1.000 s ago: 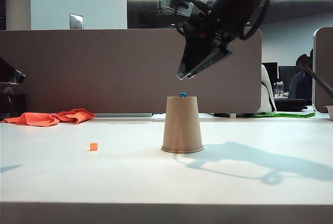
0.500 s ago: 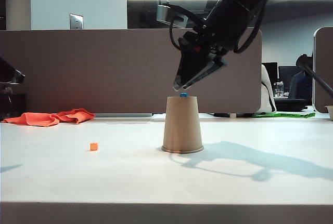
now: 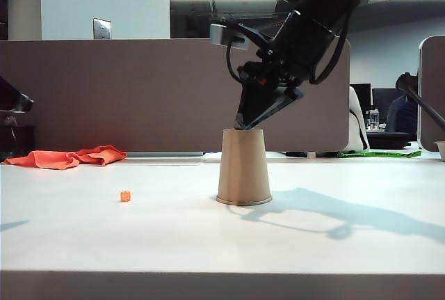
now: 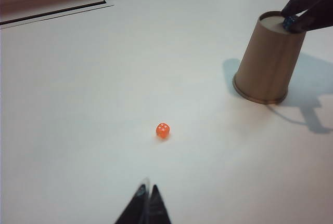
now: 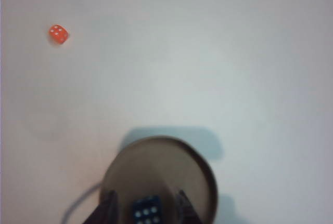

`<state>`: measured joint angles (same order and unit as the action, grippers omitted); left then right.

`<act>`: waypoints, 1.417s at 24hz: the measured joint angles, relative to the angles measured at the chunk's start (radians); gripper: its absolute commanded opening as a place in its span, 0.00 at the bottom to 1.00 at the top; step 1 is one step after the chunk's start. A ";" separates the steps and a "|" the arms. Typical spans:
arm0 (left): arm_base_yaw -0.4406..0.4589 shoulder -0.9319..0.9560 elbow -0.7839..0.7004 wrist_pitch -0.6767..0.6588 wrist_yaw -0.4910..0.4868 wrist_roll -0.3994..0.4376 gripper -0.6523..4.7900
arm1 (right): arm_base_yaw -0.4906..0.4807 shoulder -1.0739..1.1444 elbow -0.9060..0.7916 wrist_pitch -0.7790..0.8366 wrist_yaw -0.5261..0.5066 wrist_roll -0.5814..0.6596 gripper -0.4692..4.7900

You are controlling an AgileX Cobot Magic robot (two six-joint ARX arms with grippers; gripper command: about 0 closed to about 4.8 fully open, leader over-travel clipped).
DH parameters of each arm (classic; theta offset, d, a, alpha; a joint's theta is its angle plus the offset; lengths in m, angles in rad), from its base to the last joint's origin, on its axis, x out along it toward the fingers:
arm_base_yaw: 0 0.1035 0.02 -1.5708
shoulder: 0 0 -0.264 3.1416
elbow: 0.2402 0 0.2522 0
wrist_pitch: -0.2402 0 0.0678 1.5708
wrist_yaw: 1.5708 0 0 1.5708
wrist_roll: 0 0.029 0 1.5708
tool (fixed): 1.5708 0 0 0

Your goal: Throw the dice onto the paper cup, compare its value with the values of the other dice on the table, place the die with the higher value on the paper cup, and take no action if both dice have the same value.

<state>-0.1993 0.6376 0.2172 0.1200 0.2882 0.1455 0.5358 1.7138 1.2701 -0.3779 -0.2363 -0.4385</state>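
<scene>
Since a second ago, the right gripper has been brought down from just above the paper cup until its tips are at the cup's flat top. Its two fingers are partly open, one on each side of the blue die. The die is seen sitting on top of the upside-down cup, between the fingers. Whether the fingers are touching it cannot be told. Six white dots are shown on its top face.

On the outside view, the blue die is hidden behind the gripper tips. The cup is set near the middle of the white table. The orange die is found toward 9 o'clock from the cup, well apart from it, alone on the table. Four pale dots are shown on its top face.

The left gripper is held shut, with nothing in it. It is kept over the table near the orange die, not touching it.

An orange-red cloth is laid at the far left edge of the table, toward 10 o'clock from the cup.
</scene>
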 measured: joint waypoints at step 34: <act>0.000 0.000 0.000 0.000 0.000 -0.003 0.11 | -0.006 0.001 0.000 -0.021 0.002 0.000 0.19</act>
<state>-0.1997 0.6376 0.2172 0.1204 0.2878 0.1429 0.5293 1.7145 1.2701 -0.3985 -0.2348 -0.4381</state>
